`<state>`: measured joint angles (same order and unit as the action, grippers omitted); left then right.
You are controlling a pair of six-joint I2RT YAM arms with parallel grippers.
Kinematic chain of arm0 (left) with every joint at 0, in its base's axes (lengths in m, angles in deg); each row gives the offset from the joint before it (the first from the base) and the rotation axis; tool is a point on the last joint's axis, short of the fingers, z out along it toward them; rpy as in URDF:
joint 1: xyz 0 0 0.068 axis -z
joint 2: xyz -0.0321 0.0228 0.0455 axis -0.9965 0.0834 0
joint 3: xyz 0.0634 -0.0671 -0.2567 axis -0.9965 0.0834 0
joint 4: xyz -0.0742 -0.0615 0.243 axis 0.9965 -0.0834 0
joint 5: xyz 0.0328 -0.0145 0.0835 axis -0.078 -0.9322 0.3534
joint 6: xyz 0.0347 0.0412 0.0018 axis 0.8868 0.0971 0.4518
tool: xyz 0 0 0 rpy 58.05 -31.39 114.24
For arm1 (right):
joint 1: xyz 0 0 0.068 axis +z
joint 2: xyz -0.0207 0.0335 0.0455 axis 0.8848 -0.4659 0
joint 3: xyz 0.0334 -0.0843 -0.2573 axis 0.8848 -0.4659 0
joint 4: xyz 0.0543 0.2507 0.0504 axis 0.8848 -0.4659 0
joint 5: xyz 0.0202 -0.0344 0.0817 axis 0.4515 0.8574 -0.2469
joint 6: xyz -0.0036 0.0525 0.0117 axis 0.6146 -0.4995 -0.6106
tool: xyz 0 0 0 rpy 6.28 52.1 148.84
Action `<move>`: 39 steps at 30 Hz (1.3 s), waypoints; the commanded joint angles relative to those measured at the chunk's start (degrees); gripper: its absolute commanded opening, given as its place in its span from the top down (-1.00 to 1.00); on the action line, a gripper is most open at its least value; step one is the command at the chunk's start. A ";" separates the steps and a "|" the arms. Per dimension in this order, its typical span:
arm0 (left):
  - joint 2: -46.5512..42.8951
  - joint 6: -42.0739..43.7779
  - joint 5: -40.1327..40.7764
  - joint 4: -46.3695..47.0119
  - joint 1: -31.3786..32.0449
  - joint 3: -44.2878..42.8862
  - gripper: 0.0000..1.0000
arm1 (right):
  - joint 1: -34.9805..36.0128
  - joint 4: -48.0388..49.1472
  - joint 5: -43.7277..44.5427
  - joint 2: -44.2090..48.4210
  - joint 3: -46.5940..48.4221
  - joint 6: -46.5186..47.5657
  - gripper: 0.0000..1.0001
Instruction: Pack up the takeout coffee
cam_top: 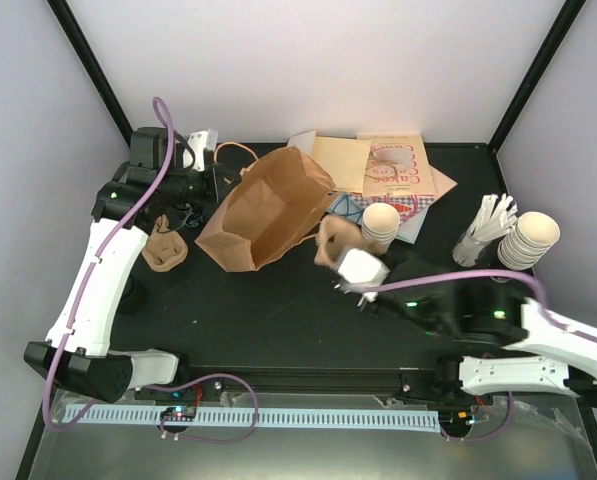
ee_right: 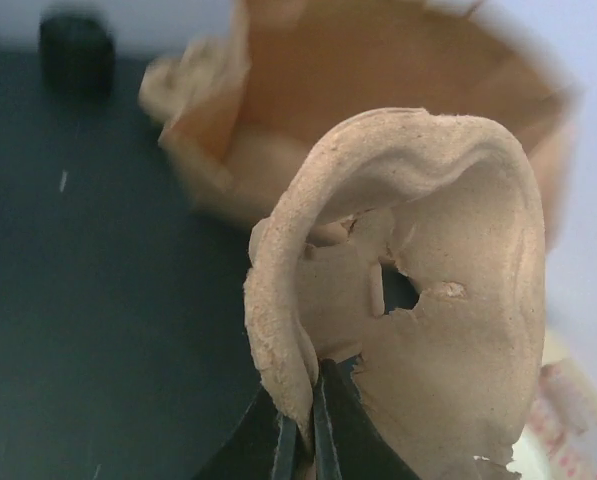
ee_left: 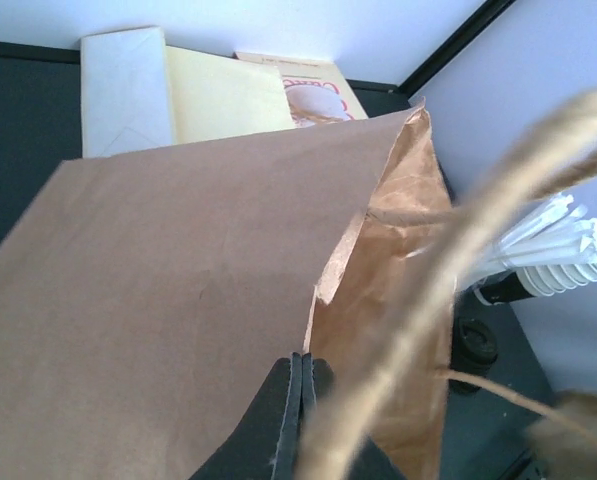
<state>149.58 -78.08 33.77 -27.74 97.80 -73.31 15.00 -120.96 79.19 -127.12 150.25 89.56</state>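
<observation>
The left arm runs from its base at the near left up along the left side, bends at the far left, and reaches right to the brown paper bag (cam_top: 268,205). The bag stands on the black table (cam_top: 258,310) with its mouth open upward. The left gripper (ee_left: 300,385) has its fingers pressed together on the bag's rim, with a blurred twine handle (ee_left: 448,270) crossing in front of them.

The right arm stretches low from the near right toward the middle of the table. The right gripper (ee_right: 315,410) is clamped on the edge of a pulp cup carrier (ee_right: 458,380), which it holds on edge just right of the bag's mouth. A second carrier (cam_top: 165,248) sits left of the bag.

I cannot pick out the takeout coffee with certainty. The cream cups (cam_top: 381,220) just right of the held carrier look like a nested stack from above, and another stack (cam_top: 531,235) stands at the far right.
</observation>
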 commanded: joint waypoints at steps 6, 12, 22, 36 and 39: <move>-1.15 -2.42 -5.63 5.37 -1.64 0.67 0.97 | 0.38 5.54 -7.21 -16.24 -15.79 -3.22 0.97; -1.94 -1.83 -6.53 5.20 -2.52 1.29 0.97 | 1.06 8.15 -5.10 -29.54 -15.63 0.26 0.96; -2.48 -1.59 -9.91 6.90 -2.89 3.49 0.97 | 2.74 9.02 -8.24 -36.80 -14.91 -0.98 -0.04; -2.96 -1.02 -12.46 8.86 -2.91 4.63 0.97 | 2.19 -2.04 -2.45 -25.52 -11.62 -51.64 -0.84; -2.93 -0.60 -13.12 9.63 -2.84 4.30 0.97 | 0.59 -4.06 -2.98 -26.09 -12.19 -60.80 -0.66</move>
<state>148.29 -79.63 23.23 -21.53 95.35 -68.48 17.04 -120.51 75.83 -152.57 139.41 46.99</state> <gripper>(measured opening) 0.020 0.861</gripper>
